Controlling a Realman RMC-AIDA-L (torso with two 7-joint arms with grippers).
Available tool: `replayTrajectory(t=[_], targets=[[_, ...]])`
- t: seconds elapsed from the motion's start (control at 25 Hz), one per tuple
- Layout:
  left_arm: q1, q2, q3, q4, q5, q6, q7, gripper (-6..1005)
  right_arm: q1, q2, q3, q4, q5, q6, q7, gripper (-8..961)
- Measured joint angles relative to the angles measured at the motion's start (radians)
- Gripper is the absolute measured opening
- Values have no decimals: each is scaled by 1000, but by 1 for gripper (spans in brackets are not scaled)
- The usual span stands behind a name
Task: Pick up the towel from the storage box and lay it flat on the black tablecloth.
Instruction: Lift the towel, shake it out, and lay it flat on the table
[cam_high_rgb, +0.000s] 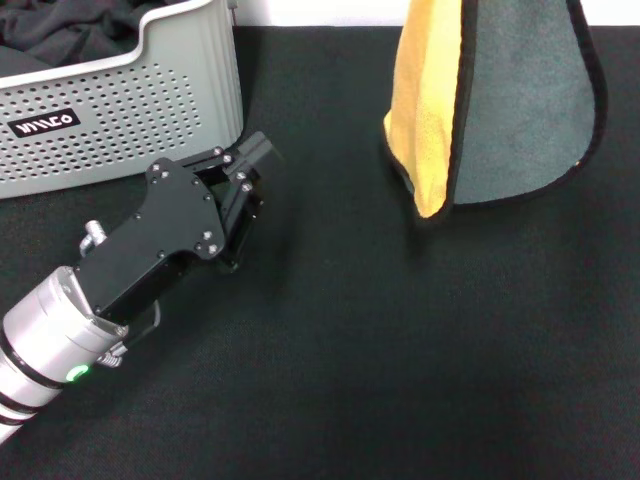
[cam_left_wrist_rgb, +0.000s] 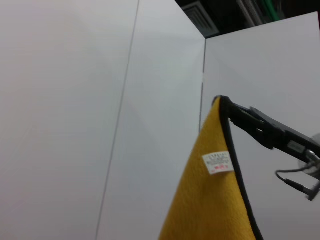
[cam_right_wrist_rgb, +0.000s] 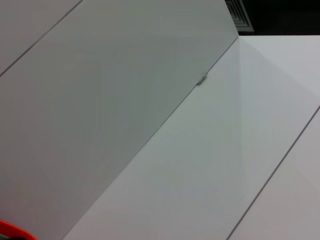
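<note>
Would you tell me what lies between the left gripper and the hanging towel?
Nothing: in the head view only bare black tablecloth lies between the left gripper and the towel, which hangs from the right gripper.

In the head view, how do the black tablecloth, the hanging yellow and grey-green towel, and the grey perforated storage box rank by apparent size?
1. Black tablecloth, clearly largest.
2. Yellow and grey-green towel and grey perforated storage box: similar; both cut off by the frame, so unranked.

Storage box (cam_high_rgb: 150, 100): small black label (cam_high_rgb: 44, 124) on its perforated wall, white stylised letters, not surely legible; towel (cam_left_wrist_rgb: 210, 200): small white label (cam_left_wrist_rgb: 218, 163) on the yellow face, faint print and a red mark, too small to read.
</note>
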Motion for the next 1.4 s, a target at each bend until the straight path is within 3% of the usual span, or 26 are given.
replayTrajectory(t=[0.2,0.28,0.72,0.92,1.12,1.4], targets=[[-11,0,25,0,2,-2,0,19,9,1,-8,1,0,-3,0,12],[-13,0,30,-1,2,-3,0,180,17,2,-14,5,0,-4,0,12],[-54,0,31,-49,-7,-7,-4,383,83,11,-68,70,-2,-89,-38,13],[-60,0,29,-51,-11,-7,-2,619,101,15,-125,85,5,-174,-106,13],[-71,0,26,-53,-21,-18,-1,763,123,17,-173,99,28,-208,-150,13],[-112,0,28,-55,-26,-86,-17,760,172,19,-197,167,186,-209,-281,13]])
